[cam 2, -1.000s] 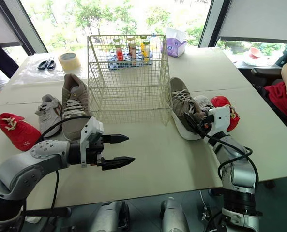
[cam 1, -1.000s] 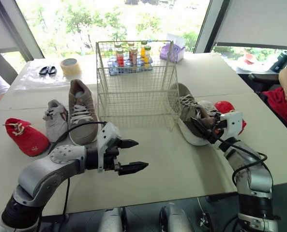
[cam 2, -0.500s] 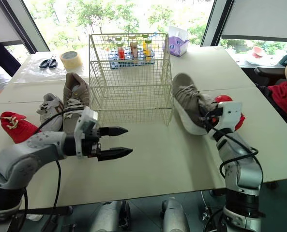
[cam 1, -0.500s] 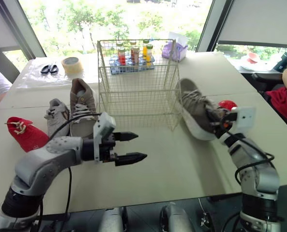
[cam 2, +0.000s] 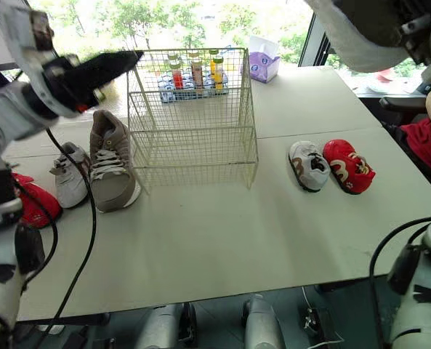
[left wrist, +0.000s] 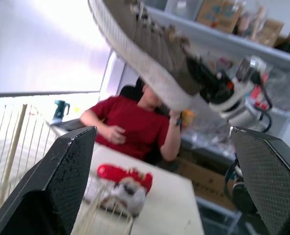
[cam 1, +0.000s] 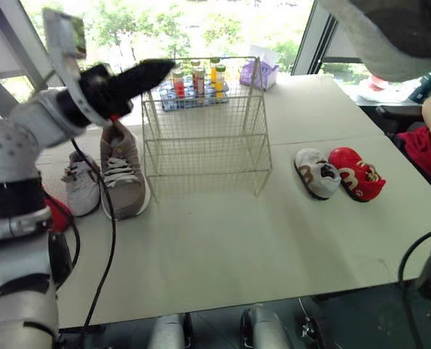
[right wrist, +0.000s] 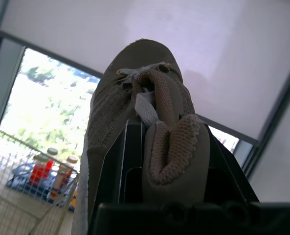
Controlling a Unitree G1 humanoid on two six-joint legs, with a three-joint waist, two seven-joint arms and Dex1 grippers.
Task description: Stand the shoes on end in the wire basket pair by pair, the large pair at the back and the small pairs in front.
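Above the beige table, the large tan shoe is clenched in the right gripper; the left wrist view shows the left gripper spread open.

No text can be read; labels on the bottles and the purple tissue box are too small.

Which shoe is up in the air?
The big brown shoe, clamped in the right gripper and held up high. Its twin, the small grey shoes and the red shoes all lie on the table.
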